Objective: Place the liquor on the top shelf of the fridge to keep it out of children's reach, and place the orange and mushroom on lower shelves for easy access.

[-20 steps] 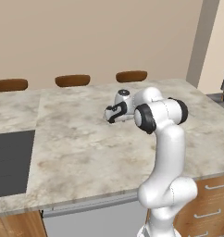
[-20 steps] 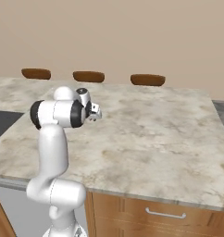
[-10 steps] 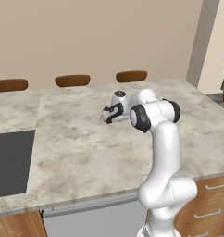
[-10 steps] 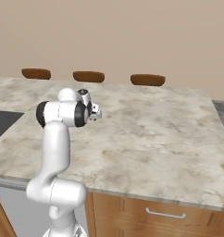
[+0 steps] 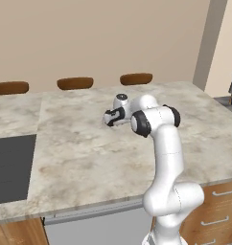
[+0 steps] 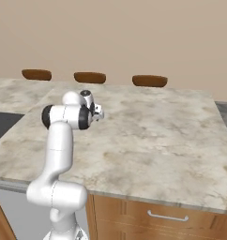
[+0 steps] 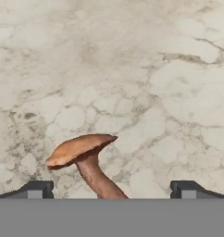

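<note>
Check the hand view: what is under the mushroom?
The mushroom lies tilted on the marbled countertop, between the open gripper fingertips. The counter surface shows all around it. The bottom of its stem is behind the gripper's grey body, so where it touches the counter is hidden.

— What is found under the hand?
— The mushroom (image 7: 88, 162) is seen on the counter (image 7: 146, 83), between the two fingertips (image 7: 35, 190) of the gripper (image 7: 111, 190) and nearer the left one, touched by neither.

— And around the arm?
— The gripper (image 5: 110, 117) is held over the middle of the counter (image 5: 84, 158). Three chair backs (image 5: 135, 78) are lined up behind the far edge; drawers (image 6: 167, 216) are set below the near edge.
</note>
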Robot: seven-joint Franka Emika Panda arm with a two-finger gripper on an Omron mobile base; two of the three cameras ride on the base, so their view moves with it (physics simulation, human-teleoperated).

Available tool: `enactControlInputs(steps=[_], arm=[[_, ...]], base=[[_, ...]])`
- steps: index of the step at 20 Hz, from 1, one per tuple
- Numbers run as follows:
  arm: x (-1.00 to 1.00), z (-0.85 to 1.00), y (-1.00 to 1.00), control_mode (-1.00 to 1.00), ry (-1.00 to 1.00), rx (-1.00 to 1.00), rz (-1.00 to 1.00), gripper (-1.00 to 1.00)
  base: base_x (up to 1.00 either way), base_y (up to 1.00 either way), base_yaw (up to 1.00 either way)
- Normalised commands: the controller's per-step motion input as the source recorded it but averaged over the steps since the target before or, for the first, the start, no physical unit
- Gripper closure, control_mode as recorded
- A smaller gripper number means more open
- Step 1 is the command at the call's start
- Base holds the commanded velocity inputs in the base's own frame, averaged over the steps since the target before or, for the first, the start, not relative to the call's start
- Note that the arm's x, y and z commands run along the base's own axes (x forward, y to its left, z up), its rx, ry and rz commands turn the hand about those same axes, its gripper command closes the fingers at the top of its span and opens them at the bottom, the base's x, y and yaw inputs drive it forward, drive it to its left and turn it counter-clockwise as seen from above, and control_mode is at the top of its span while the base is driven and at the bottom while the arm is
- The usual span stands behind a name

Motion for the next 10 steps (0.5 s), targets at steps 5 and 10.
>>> enactControlInputs(steps=[5,10], arm=[[0.29,-0.23,0.01,-1.0,0.01,0.0,0.0,1.0],[0.02,-0.39,0.0,-1.0,0.11,-0.01,0.0,1.0]], base=[[0.0,0.0,0.0],[0.0,0.0,0.0]])
